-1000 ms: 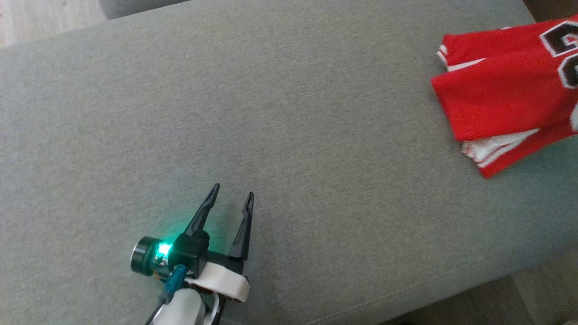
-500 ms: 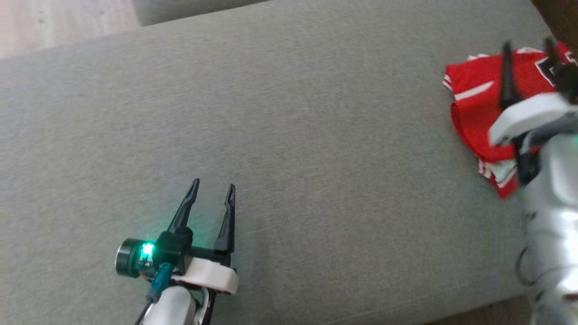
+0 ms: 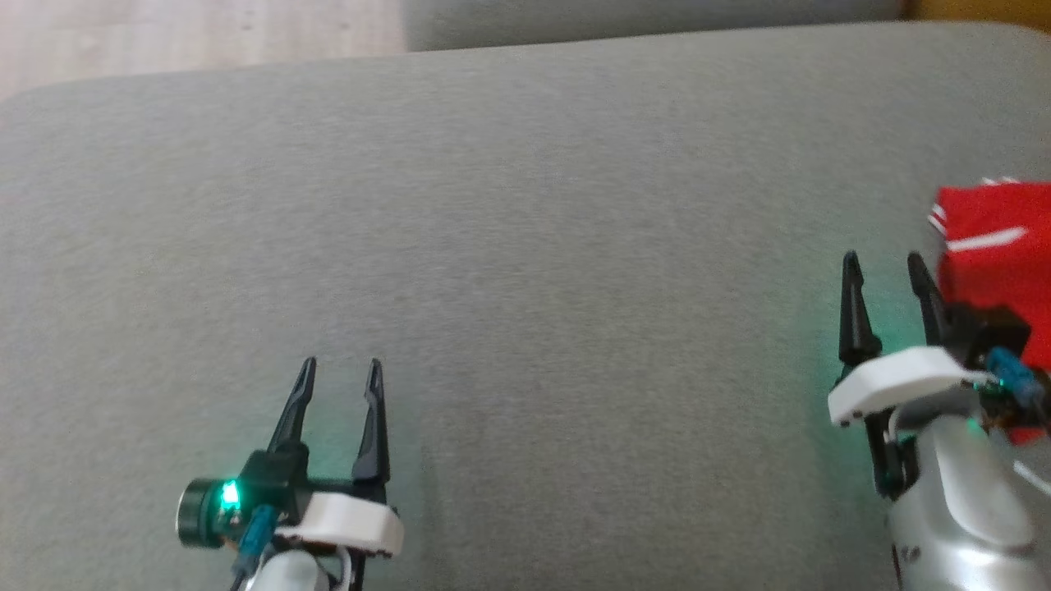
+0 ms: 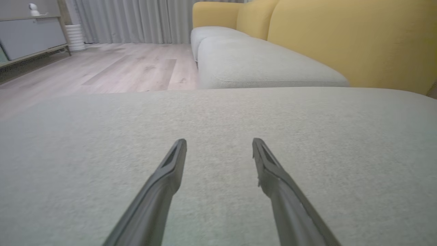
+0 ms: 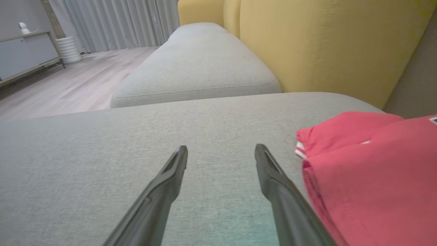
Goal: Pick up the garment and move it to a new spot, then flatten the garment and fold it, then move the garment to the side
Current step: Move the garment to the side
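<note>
The garment point(image 3: 998, 246) is a red jersey with white trim, folded and lying at the right edge of the grey cushion point(image 3: 525, 246). In the right wrist view the garment point(image 5: 372, 171) sits just right of my fingers. My right gripper point(image 3: 885, 267) is open and empty, close beside the garment's left edge; in its own view the right gripper point(image 5: 221, 150) points over bare cushion. My left gripper point(image 3: 341, 369) is open at the lower left, far from the garment, with nothing between its fingers point(image 4: 172, 164).
A second grey seat cushion point(image 5: 194, 68) and a yellow sofa back point(image 5: 324, 44) lie beyond. Wooden floor point(image 4: 102, 65), grey curtains and a low cabinet point(image 4: 30, 34) are at the far left. The cushion's far edge borders the floor.
The head camera has turned, shifting the whole picture. My right arm came off the garment, left it lying on the cushion, and now stands beside it. The left gripper stays open.
</note>
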